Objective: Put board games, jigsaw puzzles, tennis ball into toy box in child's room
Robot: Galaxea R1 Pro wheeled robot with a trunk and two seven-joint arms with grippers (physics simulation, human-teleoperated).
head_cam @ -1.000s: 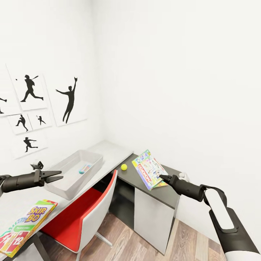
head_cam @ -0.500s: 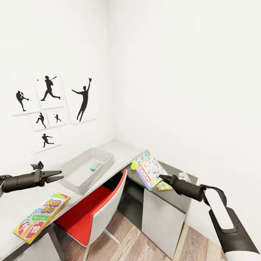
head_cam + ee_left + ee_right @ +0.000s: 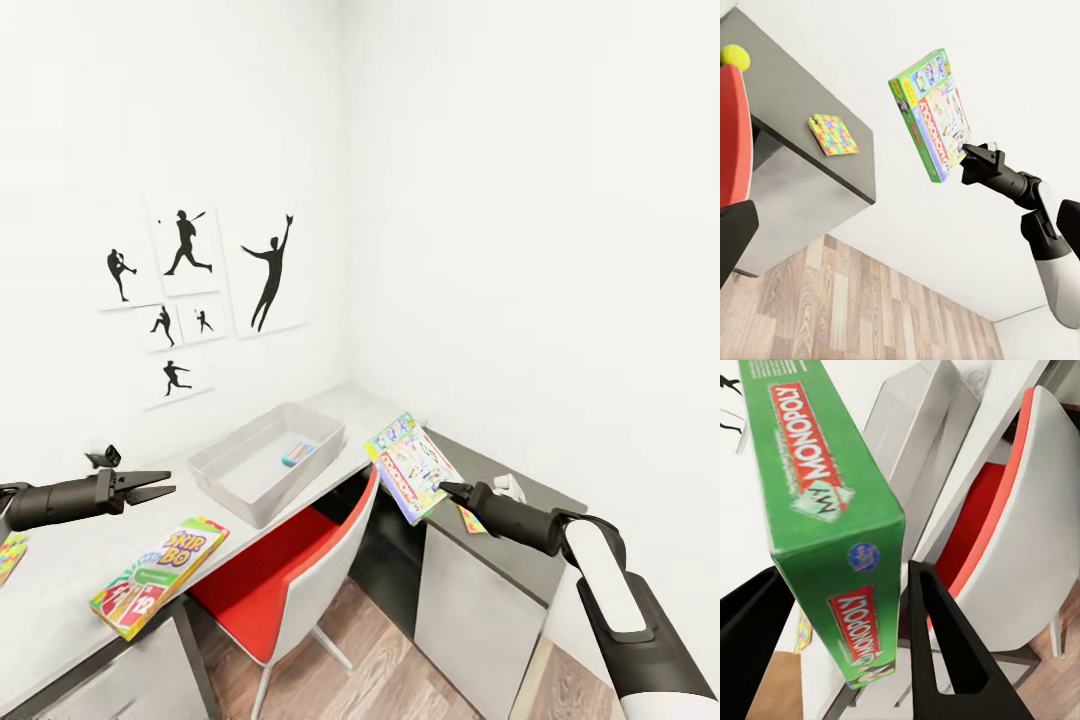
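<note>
Pinched between the two black fingers of the right gripper point(image 3: 447, 489) is the Monopoly board game point(image 3: 410, 467), gripped at one corner and lifted clear of every surface; the right wrist view shows the fingers point(image 3: 941, 637) bracketing its green edge. The left gripper point(image 3: 152, 486) hovers with its jaws spread and nothing between them.

Taking the table point(image 3: 60, 590) as landmark: its pale top runs along the wall beneath the black silhouette pictures point(image 3: 270, 272). The toy box point(image 3: 268, 460) sits on the table's far part, long axis along the table, with a small coloured item point(image 3: 298, 452) lying inside. A red-and-white chair point(image 3: 310, 560) is pushed in at the table's front edge, below the toy box. At the table's far end stands a lower dark-topped side unit point(image 3: 500, 570).

The Monopoly board game hangs tilted above the gap between table and side unit, its picture face turned up toward the head camera, long axis running from the gripper up and away toward the corner of the room. The chair's back stands between it and the toy box.

A Skip-Bo board game point(image 3: 160, 576) lies flat near the table's front edge, long axis angled across it. One jigsaw puzzle point(image 3: 832, 134) lies flat on the side unit; another patterned piece point(image 3: 9, 553) rests at the table's near end. The tennis ball point(image 3: 735, 56) sits on the side unit, just beyond the chair's red edge.
</note>
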